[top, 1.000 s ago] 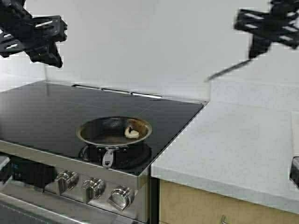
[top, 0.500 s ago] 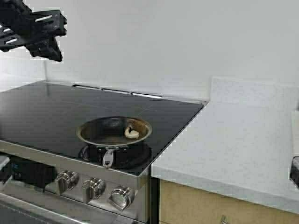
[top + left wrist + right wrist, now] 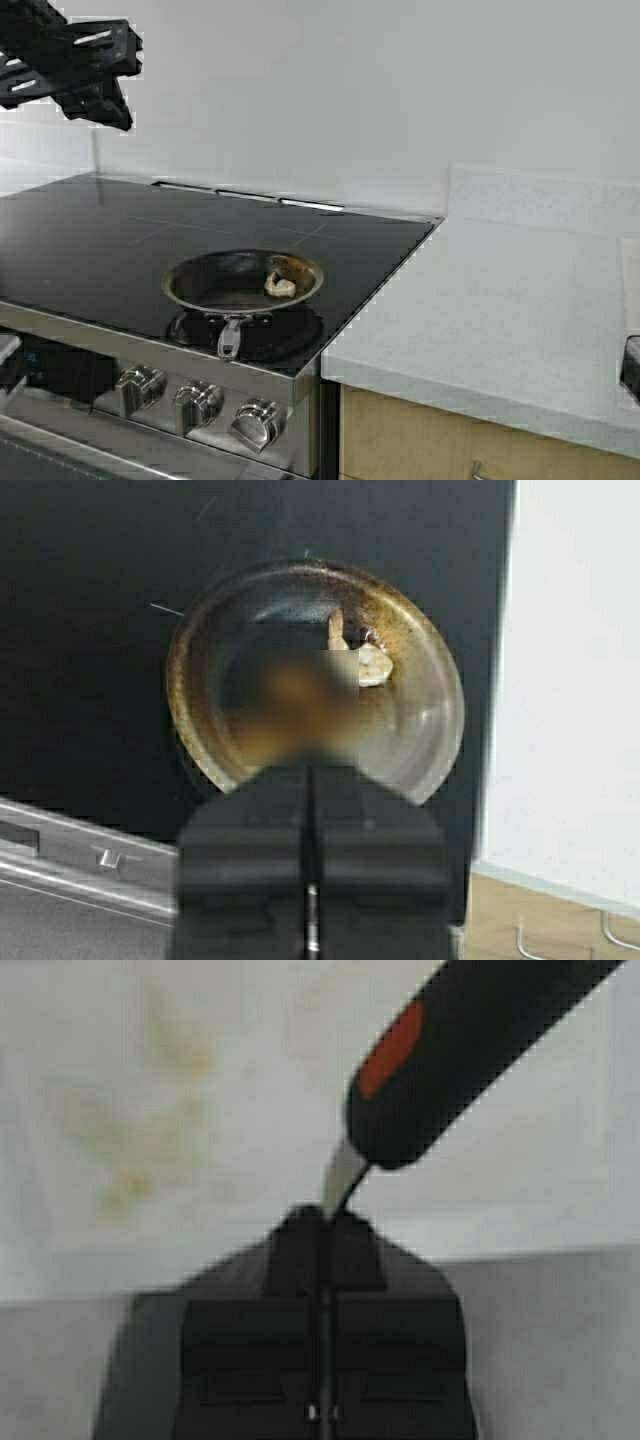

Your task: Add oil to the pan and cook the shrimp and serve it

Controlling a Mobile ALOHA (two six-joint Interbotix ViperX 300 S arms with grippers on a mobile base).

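From the high view, the pan (image 3: 243, 280) sits at the front right of a black glass cooktop (image 3: 110, 240), its handle pointing at the steel knobs (image 3: 197, 402); the shrimp (image 3: 279, 286) lies inside, toward the right rim; a speckled white countertop (image 3: 500, 320) adjoins on the right beneath a plain white wall (image 3: 350, 90); the left pincer (image 3: 75, 70) hangs high at upper left. In the left wrist view its fingers are pressed together, empty, above the pan (image 3: 420, 720) and shrimp (image 3: 372, 665). In the right wrist view the right pincer (image 3: 325, 1225) is clamped on a thin metal tool shaft with a black-and-orange handle (image 3: 450, 1050).
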